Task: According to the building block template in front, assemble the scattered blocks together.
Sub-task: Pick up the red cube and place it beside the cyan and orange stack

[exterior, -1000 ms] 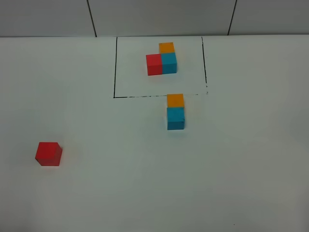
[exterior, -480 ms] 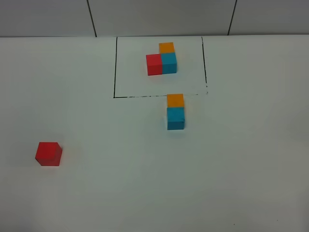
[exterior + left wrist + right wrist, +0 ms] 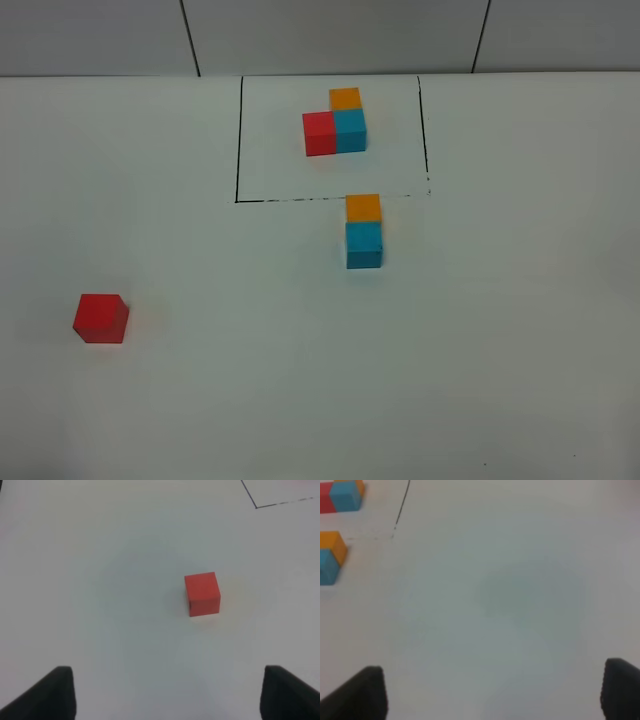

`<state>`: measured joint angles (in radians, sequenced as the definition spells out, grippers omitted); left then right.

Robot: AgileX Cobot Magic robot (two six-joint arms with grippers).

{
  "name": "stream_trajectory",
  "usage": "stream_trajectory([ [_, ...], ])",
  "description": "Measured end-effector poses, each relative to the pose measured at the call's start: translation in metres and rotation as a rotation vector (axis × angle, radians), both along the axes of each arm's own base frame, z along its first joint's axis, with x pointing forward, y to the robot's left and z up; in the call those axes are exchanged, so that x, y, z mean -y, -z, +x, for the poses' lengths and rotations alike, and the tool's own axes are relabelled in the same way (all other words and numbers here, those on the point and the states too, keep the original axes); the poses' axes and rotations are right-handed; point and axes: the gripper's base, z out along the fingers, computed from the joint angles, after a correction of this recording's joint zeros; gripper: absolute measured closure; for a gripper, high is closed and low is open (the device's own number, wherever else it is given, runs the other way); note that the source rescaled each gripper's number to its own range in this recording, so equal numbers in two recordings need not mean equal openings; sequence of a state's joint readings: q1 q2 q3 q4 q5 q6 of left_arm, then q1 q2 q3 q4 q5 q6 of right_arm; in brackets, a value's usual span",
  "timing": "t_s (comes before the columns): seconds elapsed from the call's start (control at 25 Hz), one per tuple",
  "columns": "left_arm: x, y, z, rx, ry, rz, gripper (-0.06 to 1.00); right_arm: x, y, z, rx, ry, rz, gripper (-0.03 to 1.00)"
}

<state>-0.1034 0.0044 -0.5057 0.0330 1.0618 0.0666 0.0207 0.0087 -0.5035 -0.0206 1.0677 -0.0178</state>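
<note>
Exterior high: orange-cyan pair (image 3: 364, 231) lengthwise near-to-far

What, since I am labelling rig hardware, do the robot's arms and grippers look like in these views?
Little shows. Of the left gripper only two matte black fingertips appear, blocky with slanted upper edges. The right gripper shows the same two black fingertips, slightly blurred. No cables, markings or arm links are visible; the high camera shows no arm at all.
</note>
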Motion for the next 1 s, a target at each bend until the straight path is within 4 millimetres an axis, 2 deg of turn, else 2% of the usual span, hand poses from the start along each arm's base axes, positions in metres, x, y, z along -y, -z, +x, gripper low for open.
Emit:
stream_trajectory([
  [0.12,-0.003,-0.005,0.01,-0.04,-0.064,-0.007,0.22,0.0,0.0,0.0,0.0,0.0,0.0,0.24],
  [0.2,-0.004,-0.013,0.024,-0.071,-0.095,0.001,0.18,0.0,0.0,0.0,0.0,0.0,0.0,0.24],
  [0.36,0.0,-0.032,0.069,-0.219,-0.105,0.024,0.11,0.0,0.0,0.0,0.0,0.0,0.0,0.24],
  [0.48,0.006,-0.039,0.111,-0.364,-0.125,-0.004,0.09,0.0,0.0,0.0,0.0,0.0,0.0,0.24],
  [0.64,0.016,-0.029,0.168,-0.548,-0.132,-0.03,0.09,0.0,0.0,0.0,0.0,0.0,0.0,0.24],
  [0.76,0.02,-0.007,0.206,-0.663,-0.133,-0.017,0.09,0.0,0.0,0.0,0.0,0.0,0.0,0.24],
  [1.0,0.028,0.038,0.249,-0.775,-0.127,-0.028,0.09,0.0,0.0,0.0,0.0,0.0,0.0,0.24],
])
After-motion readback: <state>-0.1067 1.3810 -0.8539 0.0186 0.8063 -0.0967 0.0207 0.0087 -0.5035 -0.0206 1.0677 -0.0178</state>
